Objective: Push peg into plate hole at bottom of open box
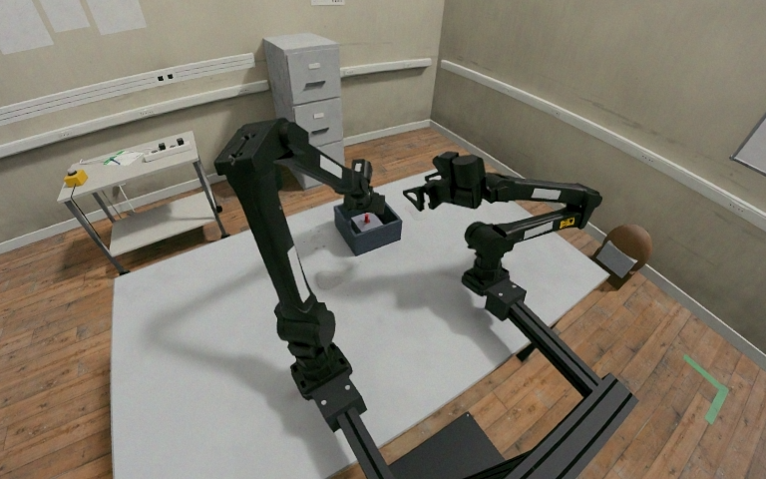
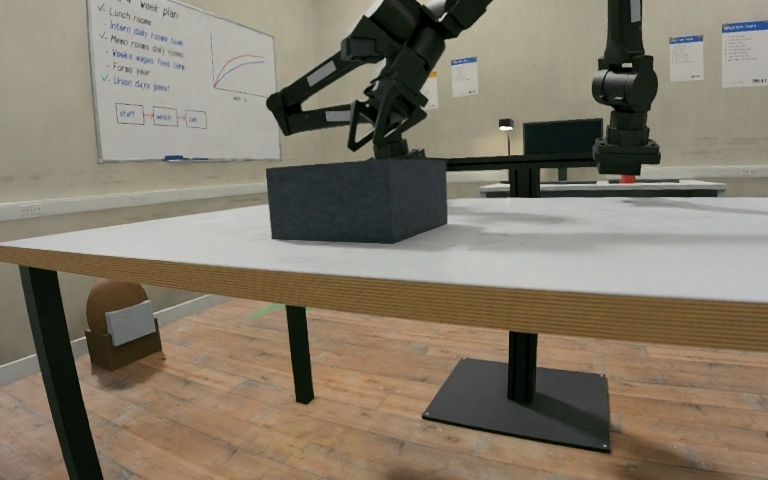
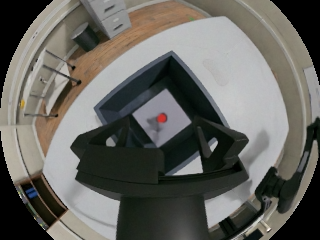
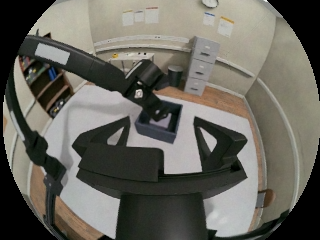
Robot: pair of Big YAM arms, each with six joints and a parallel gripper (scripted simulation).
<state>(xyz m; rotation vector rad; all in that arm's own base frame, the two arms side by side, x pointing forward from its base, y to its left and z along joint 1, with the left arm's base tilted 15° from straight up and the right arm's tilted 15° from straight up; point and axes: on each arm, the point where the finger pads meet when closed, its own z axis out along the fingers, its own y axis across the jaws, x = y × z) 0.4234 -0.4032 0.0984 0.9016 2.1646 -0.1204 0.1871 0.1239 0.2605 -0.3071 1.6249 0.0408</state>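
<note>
Peg (image 1: 366,219) (image 3: 162,118), red, is in the open box, at the middle of the pale plate (image 1: 361,226) (image 3: 175,131) (image 4: 160,121). Looks upright; a short red part shows above the plate. Can't tell how deep it sits or whether it's fully in.

Left gripper (image 1: 367,209) (image 2: 365,143) (image 3: 160,120) is over the box, fingers spread fully, nothing held. Its wrist view puts the peg between the two fingertips as seen, neither one touching it. Right gripper (image 1: 416,186) (image 4: 161,120) is wide open too, holding nothing, off to the side of the box and above the table.

Dark blue-grey box (image 1: 369,243) (image 2: 328,203) (image 3: 106,108) (image 4: 156,132) rests flat on the white table (image 1: 208,355) (image 2: 495,261) (image 3: 250,65). Box wall hides the peg and plate in the exterior view. Grey filing cabinet (image 1: 314,77) (image 3: 111,17) (image 4: 202,65) stands beyond the table.
</note>
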